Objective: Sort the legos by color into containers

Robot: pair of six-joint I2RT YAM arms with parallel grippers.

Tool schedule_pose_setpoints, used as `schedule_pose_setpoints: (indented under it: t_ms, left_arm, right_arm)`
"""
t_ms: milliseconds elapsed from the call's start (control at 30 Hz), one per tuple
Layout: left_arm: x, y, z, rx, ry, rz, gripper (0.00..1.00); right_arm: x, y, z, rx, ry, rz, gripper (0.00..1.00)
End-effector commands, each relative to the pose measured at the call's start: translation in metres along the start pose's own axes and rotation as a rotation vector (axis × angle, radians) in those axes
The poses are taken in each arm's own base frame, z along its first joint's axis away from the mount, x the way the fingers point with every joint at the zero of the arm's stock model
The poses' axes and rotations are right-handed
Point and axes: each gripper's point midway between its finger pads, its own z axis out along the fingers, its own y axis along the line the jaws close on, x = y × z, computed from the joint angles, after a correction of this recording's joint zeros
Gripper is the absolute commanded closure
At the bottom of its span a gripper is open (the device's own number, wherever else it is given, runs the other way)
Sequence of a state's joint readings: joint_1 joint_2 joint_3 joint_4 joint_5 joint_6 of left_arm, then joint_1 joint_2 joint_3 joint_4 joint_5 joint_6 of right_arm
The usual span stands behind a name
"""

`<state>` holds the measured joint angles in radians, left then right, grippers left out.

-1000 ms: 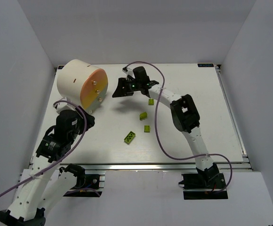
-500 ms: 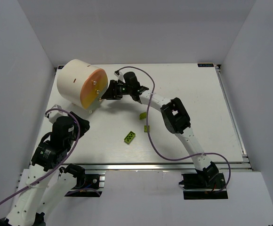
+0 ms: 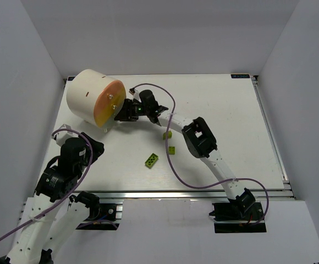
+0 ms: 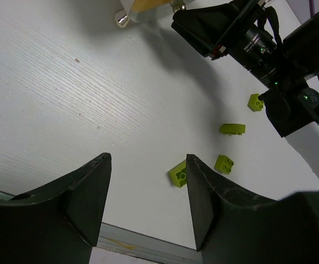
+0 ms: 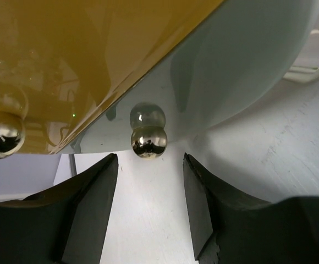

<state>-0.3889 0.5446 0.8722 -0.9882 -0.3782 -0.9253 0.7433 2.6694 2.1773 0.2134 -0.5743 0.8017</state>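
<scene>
The cream-white drum [image 3: 85, 93] that carries the containers lies on its side at the back left, its orange face [image 3: 109, 104] turned toward the right arm. My right gripper [image 3: 125, 112] is open right at that face. In the right wrist view a shiny round knob [image 5: 148, 141] sits just ahead of the gap between the fingertips [image 5: 148, 159], untouched. Three yellow-green legos [image 3: 152, 160] [image 3: 171, 149] [image 3: 167, 133] lie mid-table. My left gripper [image 4: 148, 162] hovers open and empty over the near left.
Another yellow-green lego [image 4: 254, 102] lies by the right arm's wrist [image 4: 291, 104]. The right arm's purple cable [image 3: 173, 159] loops across the table near the legos. The table's metal front rail [image 3: 165, 193] runs along the near edge. White walls enclose the sides.
The right gripper has swung left from mid-table up to the drum's orange face, its jaws narrowing a little. The left arm has pulled back toward the near left.
</scene>
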Motion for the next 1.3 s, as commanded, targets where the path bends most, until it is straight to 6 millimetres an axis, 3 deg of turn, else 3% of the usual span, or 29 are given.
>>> schedule_pose_setpoints:
  t_ms: [0,567,767,933,1000,1033,1100,1133,1200,1267]
  left_arm:
    - [0.001,0.001,0.003,-0.013,0.003,-0.008,0.34]
    - [0.002,-0.004,0.004,-0.008,0.025,0.005,0.33]
    - [0.001,-0.009,0.005,0.005,0.026,0.001,0.33]
    - [0.001,-0.017,0.006,0.048,0.026,-0.009,0.33]
    - [0.002,-0.021,0.006,0.074,0.028,-0.009,0.33]
    - [0.000,-0.028,0.007,0.103,0.018,-0.012,0.33]
    - [0.004,-0.034,0.008,0.145,0.032,-0.006,0.33]
    - [0.001,-0.041,0.008,0.176,0.021,-0.009,0.33]
    - [0.005,-0.048,0.009,0.213,0.037,-0.003,0.33]
    - [0.005,-0.056,0.011,0.248,0.035,0.007,0.32]
  right_arm:
    - [-0.025,0.024,0.004,-0.061,-0.075,-0.058,0.44]
    - [-0.030,0.018,0.015,-0.066,-0.131,-0.089,0.55]
    - [-0.030,0.019,0.011,-0.081,-0.129,-0.102,0.73]
    - [-0.025,0.012,-0.007,-0.076,-0.120,-0.092,0.78]
    - [-0.035,0.016,-0.023,-0.077,-0.143,-0.100,0.79]
    - [-0.022,0.004,-0.028,-0.058,-0.127,-0.085,0.79]
    - [-0.031,0.008,-0.046,-0.059,-0.141,-0.101,0.79]
    - [-0.019,-0.002,-0.052,-0.044,-0.121,-0.099,0.79]
    - [-0.026,0.003,-0.067,-0.043,-0.132,-0.117,0.79]
    - [-0.014,-0.005,-0.076,-0.030,-0.110,-0.112,0.78]
